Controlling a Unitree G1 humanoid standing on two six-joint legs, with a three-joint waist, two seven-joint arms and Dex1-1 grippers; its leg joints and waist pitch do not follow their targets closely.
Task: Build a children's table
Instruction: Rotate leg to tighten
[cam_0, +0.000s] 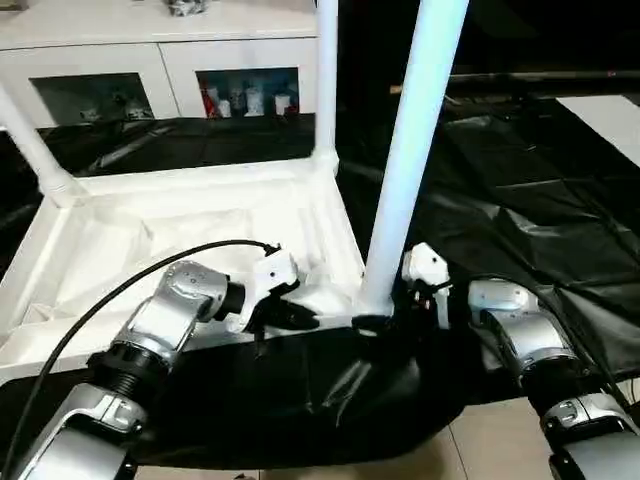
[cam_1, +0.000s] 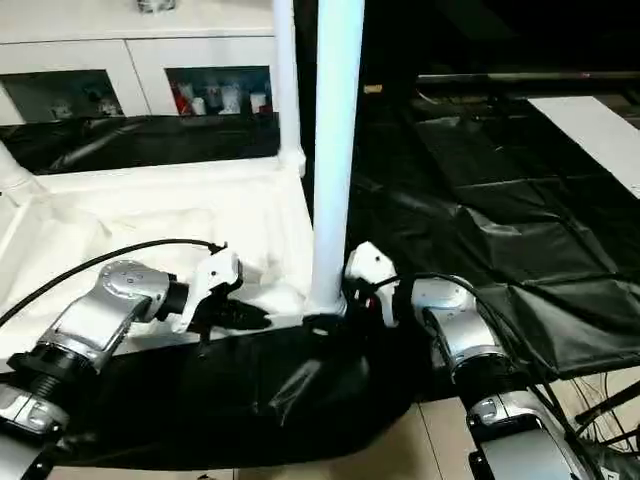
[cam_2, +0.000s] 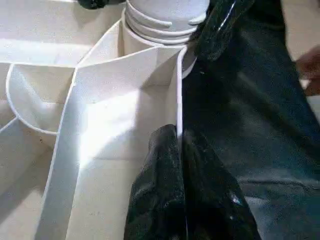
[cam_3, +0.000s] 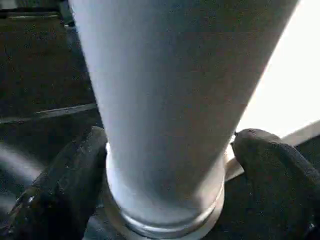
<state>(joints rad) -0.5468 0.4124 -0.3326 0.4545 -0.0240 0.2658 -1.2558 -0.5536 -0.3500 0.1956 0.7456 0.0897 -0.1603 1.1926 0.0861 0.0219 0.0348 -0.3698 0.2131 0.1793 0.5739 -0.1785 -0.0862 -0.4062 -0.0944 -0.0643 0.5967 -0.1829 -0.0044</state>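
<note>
White table leg (cam_3: 170, 110) upright, base collar seated low. Right gripper (cam_3: 167, 165) fingers (cam_3: 65, 185) spread wide either side of leg base. Black drape (cam_3: 45, 75) behind.

I'm seeing no readable text, labels, brands or nos. anywhere; cabinet (cam_0: 160, 70) items too small to read
</note>
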